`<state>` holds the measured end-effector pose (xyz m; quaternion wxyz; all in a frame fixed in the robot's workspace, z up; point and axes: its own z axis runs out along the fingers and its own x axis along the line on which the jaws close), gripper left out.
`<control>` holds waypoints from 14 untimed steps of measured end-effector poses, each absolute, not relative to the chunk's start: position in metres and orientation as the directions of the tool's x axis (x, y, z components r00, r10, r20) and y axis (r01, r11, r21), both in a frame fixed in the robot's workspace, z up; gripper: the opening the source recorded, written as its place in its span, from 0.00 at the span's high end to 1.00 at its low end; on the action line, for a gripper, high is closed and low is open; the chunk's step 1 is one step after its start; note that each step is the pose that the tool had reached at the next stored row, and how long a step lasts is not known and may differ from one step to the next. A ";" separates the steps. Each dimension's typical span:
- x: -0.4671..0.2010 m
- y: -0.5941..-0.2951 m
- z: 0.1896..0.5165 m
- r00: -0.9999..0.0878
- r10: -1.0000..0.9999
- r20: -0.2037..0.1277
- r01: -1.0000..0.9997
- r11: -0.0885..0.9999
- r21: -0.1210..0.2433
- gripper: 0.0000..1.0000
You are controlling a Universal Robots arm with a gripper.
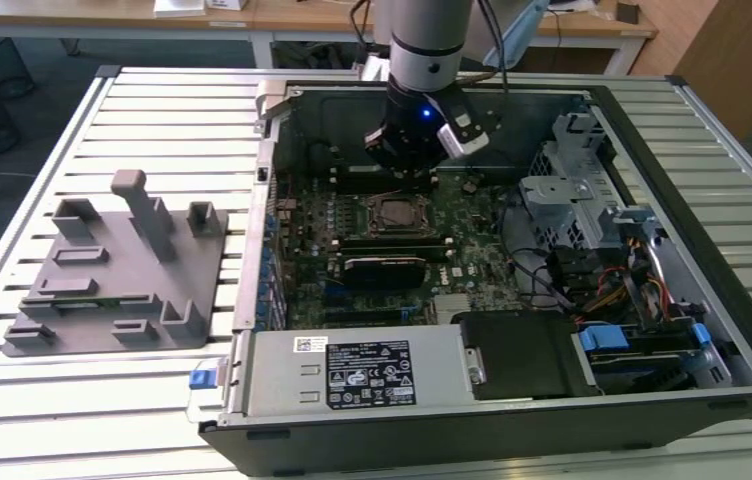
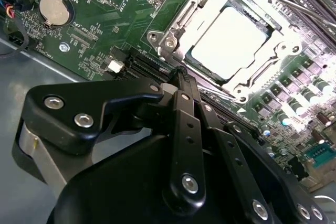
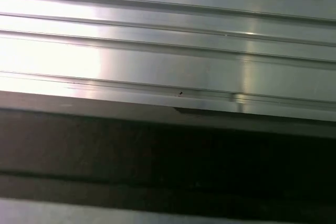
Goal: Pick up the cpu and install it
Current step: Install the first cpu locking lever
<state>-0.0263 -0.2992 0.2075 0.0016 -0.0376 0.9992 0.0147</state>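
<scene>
Black gripper (image 2: 181, 74) hangs just beside the socketed cpu (image 2: 228, 43), seemingly empty.

Cpu (image 2: 227, 43): pale silver. Board (image 2: 113, 19): green. Gripper (image 2: 181, 80): black. Tray (image 1: 116, 275): grey. Table (image 1: 29, 400): ribbed silver.

the gripper (image 2: 181, 77) body hides its own fingertips; the cpu (image 2: 228, 40) sits partly under the socket frame (image 2: 173, 30).
</scene>
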 end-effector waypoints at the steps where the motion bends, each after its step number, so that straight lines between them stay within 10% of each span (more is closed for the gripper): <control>1: -0.025 -0.299 0.205 -0.997 -0.075 -0.003 -0.075 0.997 0.029 0.89; 14: -0.023 -0.299 0.199 -0.997 -0.075 0.000 -0.075 0.997 0.030 0.89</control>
